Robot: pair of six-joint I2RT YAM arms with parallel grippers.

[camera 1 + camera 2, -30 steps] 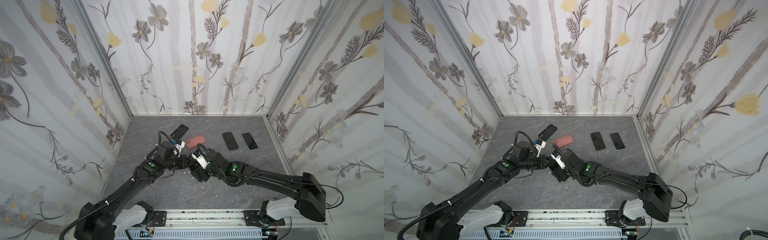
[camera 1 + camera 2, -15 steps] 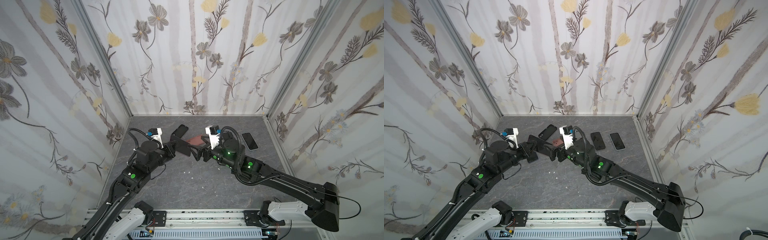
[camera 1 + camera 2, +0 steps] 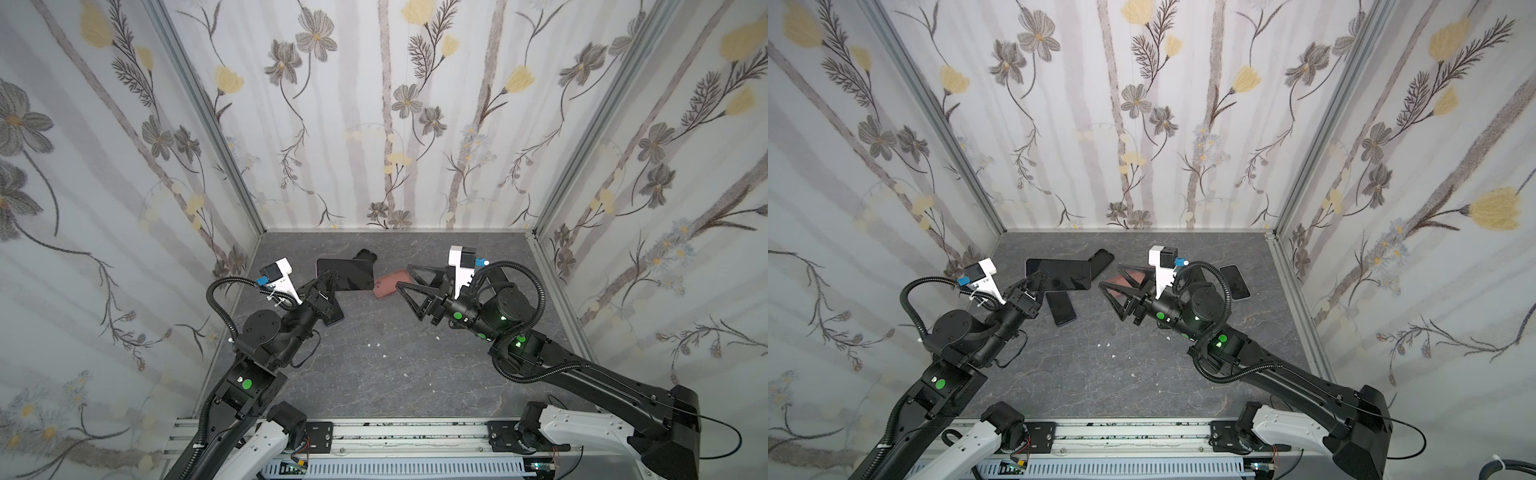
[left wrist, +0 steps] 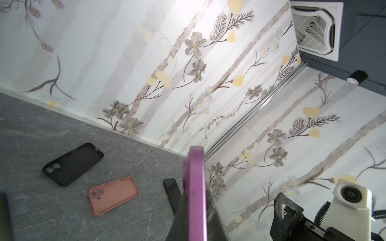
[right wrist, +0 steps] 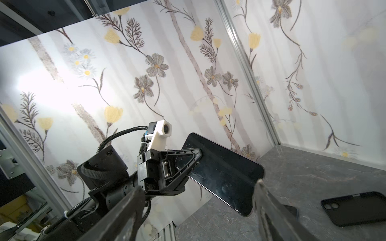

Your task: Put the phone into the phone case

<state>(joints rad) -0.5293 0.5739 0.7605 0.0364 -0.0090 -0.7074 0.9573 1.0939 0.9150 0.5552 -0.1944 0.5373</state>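
glossy glass phone [image 5: 225, 179]; matt rubbery pink case [image 4: 113, 195], black case [image 4: 73, 163]; veined stone-look floor [image 3: 374, 374].

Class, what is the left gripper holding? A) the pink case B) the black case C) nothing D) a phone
D: the left gripper is shut on a phone held above the table, while the pink case and black case lie flat on it.

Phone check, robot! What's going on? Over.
Left gripper shut on phone, lifted. Right gripper open, empty. Pink case flat, empty. Black case lies behind.
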